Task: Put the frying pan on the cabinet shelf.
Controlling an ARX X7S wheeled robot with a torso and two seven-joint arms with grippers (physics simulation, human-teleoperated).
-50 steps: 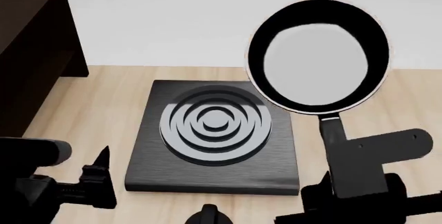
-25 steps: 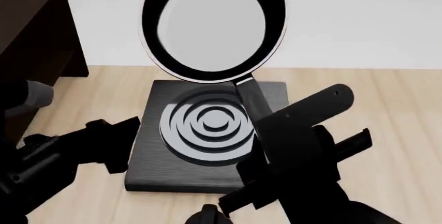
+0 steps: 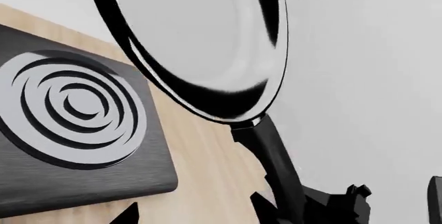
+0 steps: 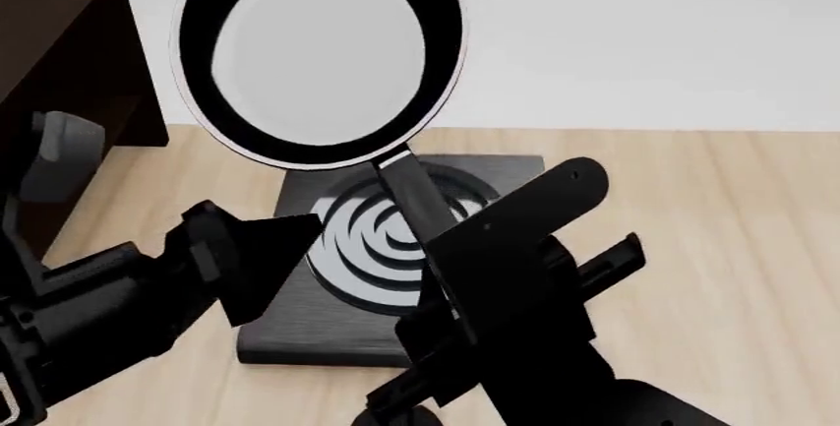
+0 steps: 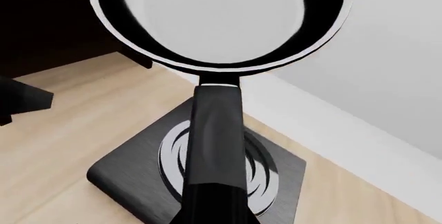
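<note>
The frying pan [image 4: 322, 57] hangs tilted in the air above the far edge of the hob plate, its pale-grey inside facing the head camera. My right gripper [image 4: 444, 249] is shut on its black handle [image 5: 214, 146]. The pan [image 3: 200, 38] also fills the left wrist view. My left gripper [image 4: 263, 259] is open to the pan's near left, over the plate's left edge, with nothing held between its fingertips [image 3: 266, 208]. The dark cabinet [image 4: 59, 101] stands at the far left, its shelf [image 4: 53, 8] left of the pan and about level with it in the head view.
A square black hob plate [image 4: 309, 323] with concentric rings lies on the light wooden surface under both arms. A white wall [image 4: 656, 42] runs along the back. The cabinet [image 5: 48, 27] stands to the left of the plate.
The right arm has swung the pan from the right side to the left, toward the cabinet. The left arm has risen and moved in toward the plate.
</note>
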